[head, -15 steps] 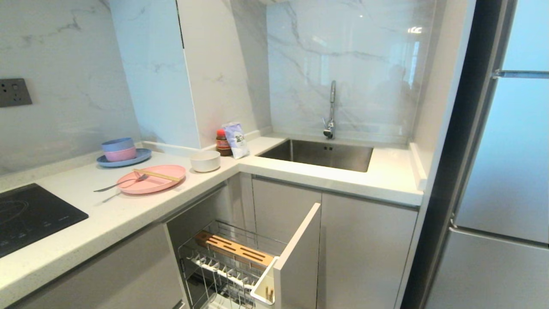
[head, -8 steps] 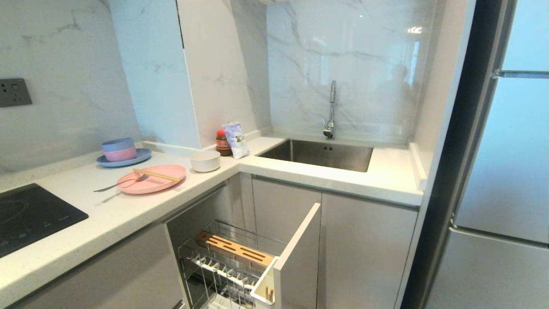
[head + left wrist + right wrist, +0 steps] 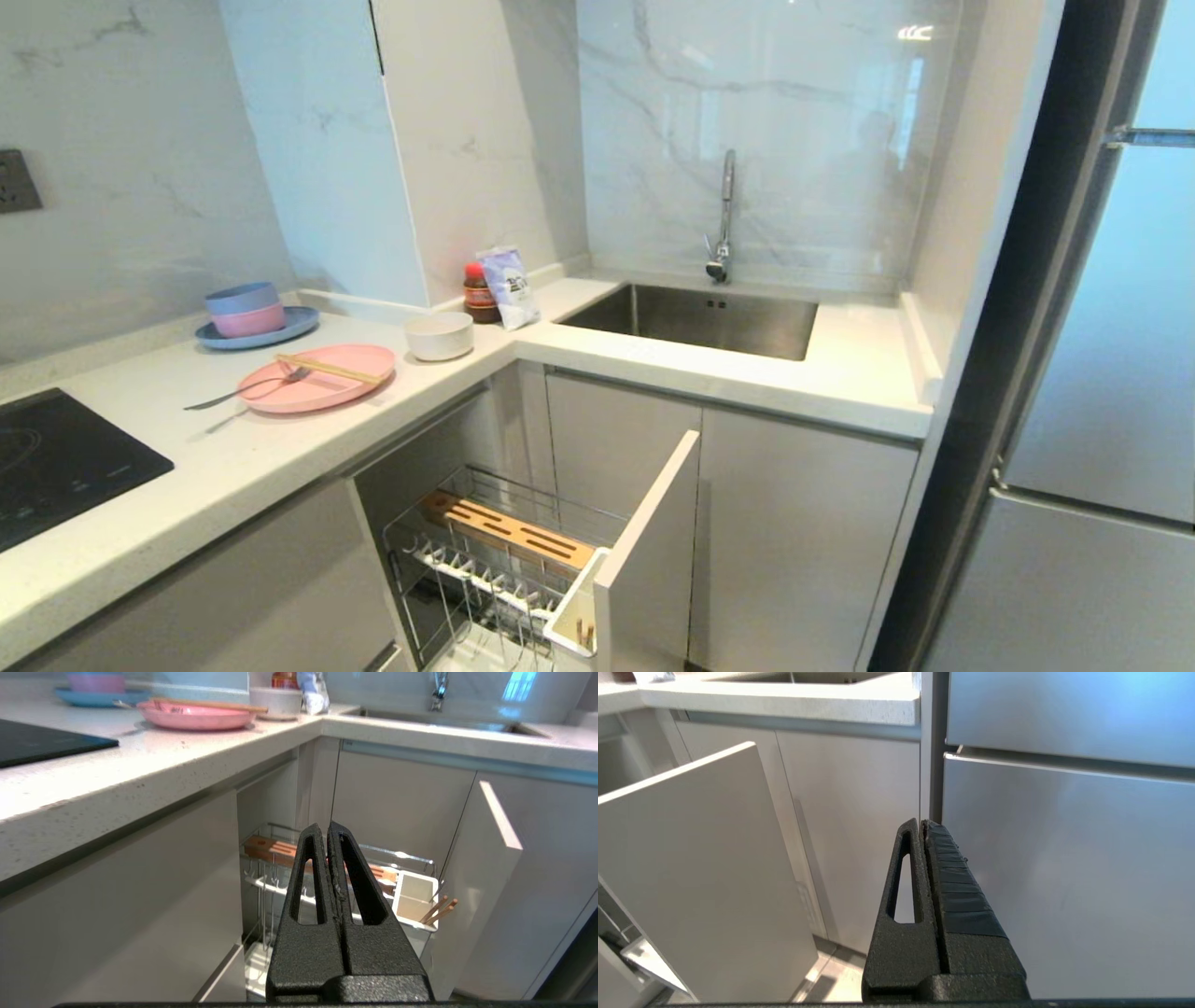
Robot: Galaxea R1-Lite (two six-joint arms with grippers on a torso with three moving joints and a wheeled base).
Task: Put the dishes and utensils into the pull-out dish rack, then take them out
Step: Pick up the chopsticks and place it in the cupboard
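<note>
While both grippers sit pressed together, empty: left gripper (image 3: pixel 327 828) faces pull-out dish rack (image 3: pixel 509 560), right gripper (image 3: pixel 923 823) faces fridge door (image 3: pixel 1064 868). Pink plate (image 3: pixel 317 378) on countertop (image 3: pixel 233 467), fork (image 3: pixel 238 392) and chopsticks (image 3: pixel 327 369) lying across it; cream bowl (image 3: pixel 439 336) just beside. Rack drawn out below counter.

1. Bright, even daylight fills the kitchen.
2. Glare spots the wall (image 3: pixel 766 140) behind the sink.
3. Soft shadows lie under the counter (image 3: pixel 280 448).
4. Wrist views blur far dishes; edges bend slightly.
</note>
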